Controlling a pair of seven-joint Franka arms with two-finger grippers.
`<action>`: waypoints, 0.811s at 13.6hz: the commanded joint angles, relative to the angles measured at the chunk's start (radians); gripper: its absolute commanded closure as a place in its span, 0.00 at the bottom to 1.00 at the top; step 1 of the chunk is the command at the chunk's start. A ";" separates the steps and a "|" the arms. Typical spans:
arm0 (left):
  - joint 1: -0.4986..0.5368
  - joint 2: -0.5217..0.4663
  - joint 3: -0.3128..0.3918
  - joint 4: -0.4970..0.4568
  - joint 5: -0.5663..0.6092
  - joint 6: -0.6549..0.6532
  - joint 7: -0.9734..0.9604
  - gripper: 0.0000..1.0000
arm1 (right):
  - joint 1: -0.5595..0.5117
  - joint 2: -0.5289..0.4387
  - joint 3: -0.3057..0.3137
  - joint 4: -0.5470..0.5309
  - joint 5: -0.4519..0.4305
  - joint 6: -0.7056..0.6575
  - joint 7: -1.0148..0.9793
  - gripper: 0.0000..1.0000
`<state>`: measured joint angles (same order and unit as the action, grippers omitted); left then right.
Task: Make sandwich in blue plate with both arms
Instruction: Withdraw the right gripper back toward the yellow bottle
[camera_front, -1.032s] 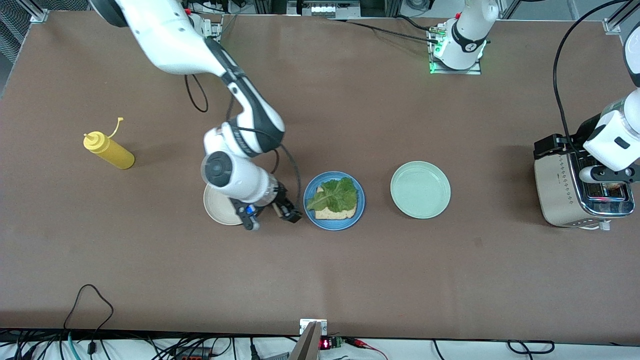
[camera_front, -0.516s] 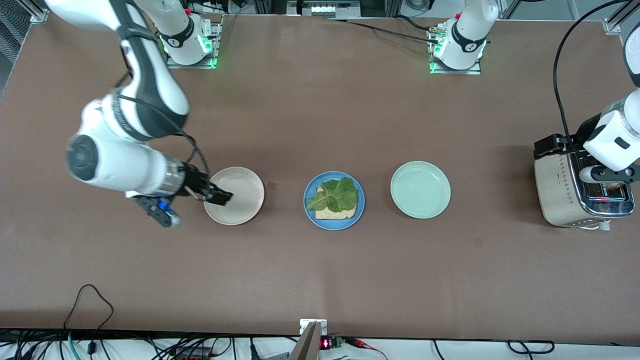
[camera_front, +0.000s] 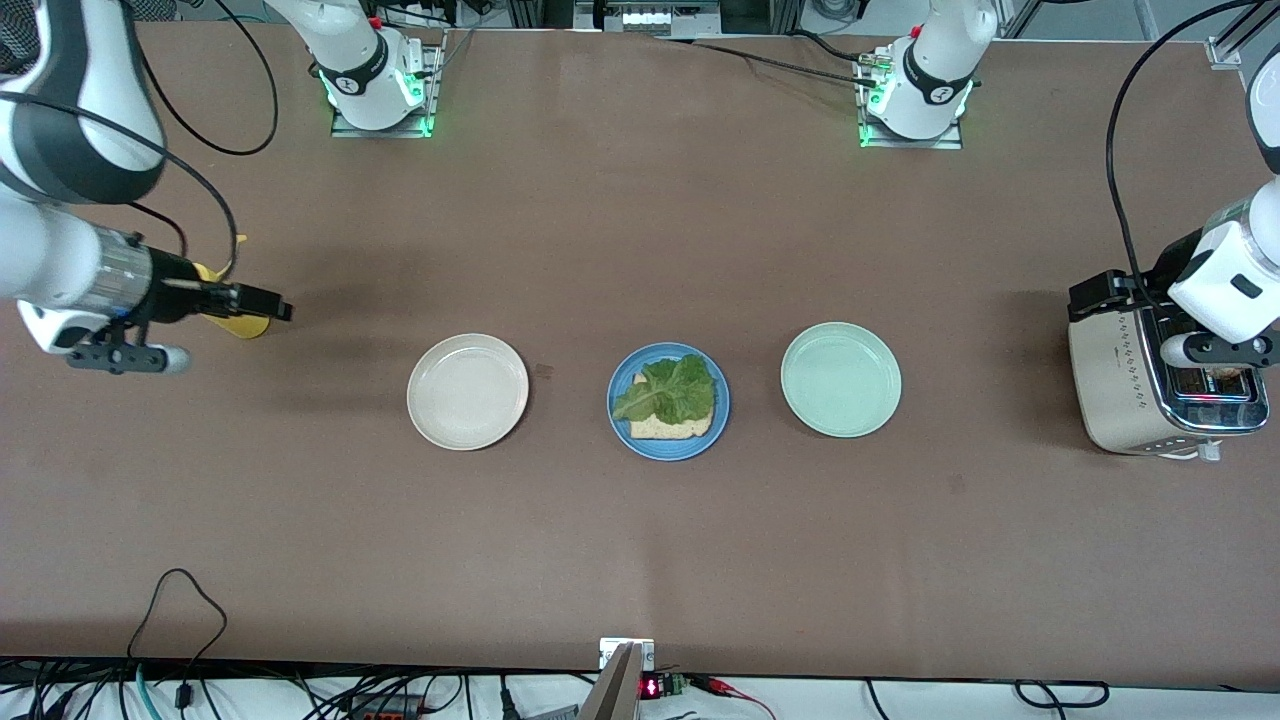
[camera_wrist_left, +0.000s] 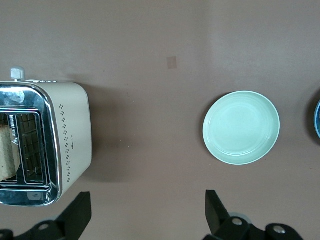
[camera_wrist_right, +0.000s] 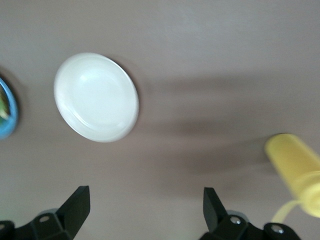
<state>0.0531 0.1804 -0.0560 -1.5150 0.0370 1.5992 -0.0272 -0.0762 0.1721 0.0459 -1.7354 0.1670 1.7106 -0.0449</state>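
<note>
Lettuce (camera_front: 667, 388) tops bread (camera_front: 672, 427) on the blue plate (camera_front: 620, 420); right end effector (camera_front: 262, 303) wide over mustard bottle (camera_front: 240, 325), left end effector (camera_wrist_left: 147, 212) wide above toaster (camera_front: 1110, 385)

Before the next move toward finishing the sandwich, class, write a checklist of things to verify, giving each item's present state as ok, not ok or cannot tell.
1. Bottom bread slice lies in the blue plate: ok.
2. Lettuce leaf lies on that slice: ok.
3. Top slice is on the lettuce: not ok, none there yet.
4. Bread is waiting in the toaster: ok, a slice stands in its slot.
5. Left gripper is open, empty and over the toaster: ok.
6. Right gripper is open, empty and away from the blue plate, over the yellow bottle: ok.
</note>
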 joint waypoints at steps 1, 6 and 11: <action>0.005 -0.028 -0.002 -0.027 -0.023 0.004 0.015 0.00 | -0.094 -0.103 0.019 -0.120 -0.043 -0.008 -0.223 0.00; 0.005 -0.032 -0.008 -0.005 -0.051 -0.008 -0.019 0.00 | -0.273 -0.114 0.020 -0.161 -0.087 0.003 -0.658 0.00; 0.007 -0.053 -0.005 -0.017 -0.060 0.015 -0.020 0.00 | -0.362 -0.100 0.020 -0.194 -0.067 0.087 -1.071 0.00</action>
<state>0.0547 0.1503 -0.0575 -1.5119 -0.0115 1.6165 -0.0388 -0.3928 0.0824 0.0449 -1.9026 0.0912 1.7646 -0.9740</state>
